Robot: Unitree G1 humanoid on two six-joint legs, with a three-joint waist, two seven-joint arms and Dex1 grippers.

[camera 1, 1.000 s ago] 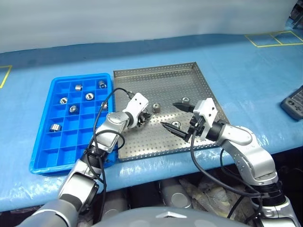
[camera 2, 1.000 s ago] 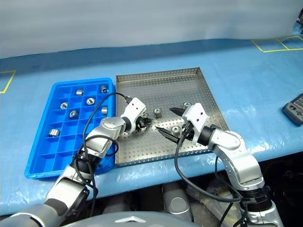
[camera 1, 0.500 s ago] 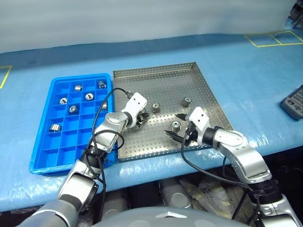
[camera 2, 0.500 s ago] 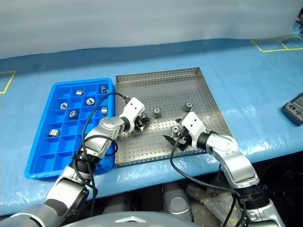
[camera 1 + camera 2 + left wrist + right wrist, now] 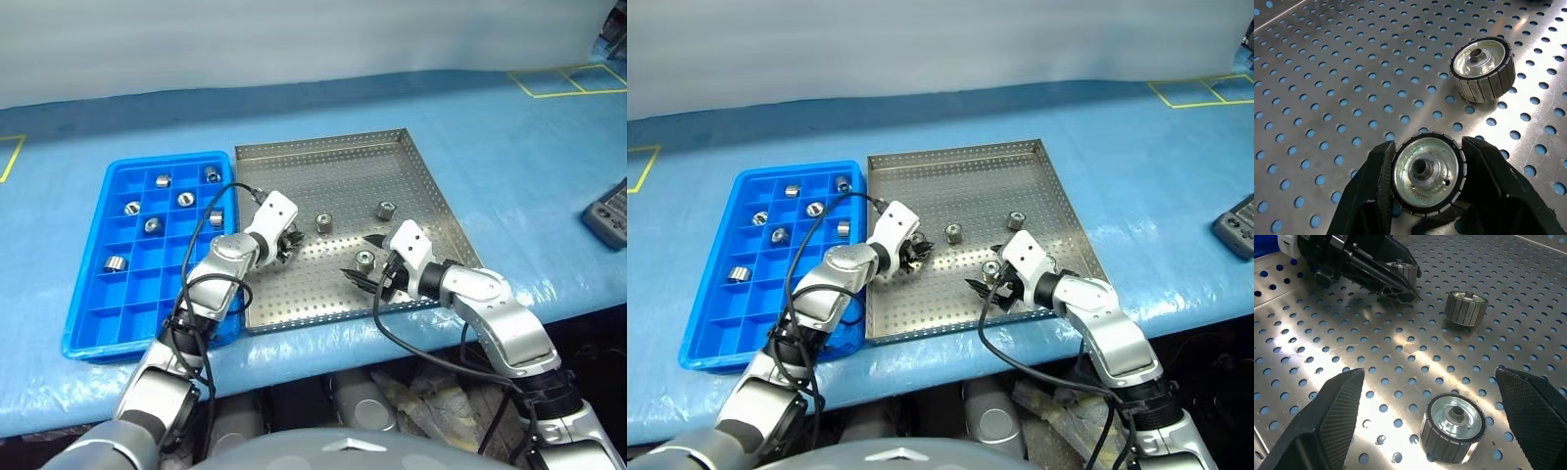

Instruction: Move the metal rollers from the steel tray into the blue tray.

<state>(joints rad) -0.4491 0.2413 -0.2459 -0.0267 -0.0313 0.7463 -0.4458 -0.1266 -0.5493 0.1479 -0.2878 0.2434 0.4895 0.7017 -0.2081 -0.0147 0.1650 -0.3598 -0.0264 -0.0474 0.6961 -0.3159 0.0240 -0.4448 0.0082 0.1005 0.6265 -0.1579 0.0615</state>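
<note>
The steel tray (image 5: 343,176) holds three loose metal rollers: one (image 5: 322,223) in the middle, one (image 5: 386,210) further right and one (image 5: 364,260) nearer the front. My left gripper (image 5: 287,245) hovers low over the tray's left part, shut on another roller (image 5: 1426,174). A free roller (image 5: 1483,68) lies just beyond it. My right gripper (image 5: 361,258) stands open down at the tray floor, its fingers (image 5: 1332,416) on either side of the front roller (image 5: 1453,427) without touching it. The blue tray (image 5: 137,294) lies to the left with several rollers (image 5: 152,226) in its compartments.
Both trays rest on a blue-covered table whose front edge runs just below the trays. A grey device (image 5: 609,211) lies at the right edge. Yellow tape marks (image 5: 568,78) show at the far right. The blue tray's near compartments (image 5: 754,313) are empty.
My left gripper has closed on the roller it was reaching around. My right gripper has sunk to the tray floor around the front roller, then stayed still.
</note>
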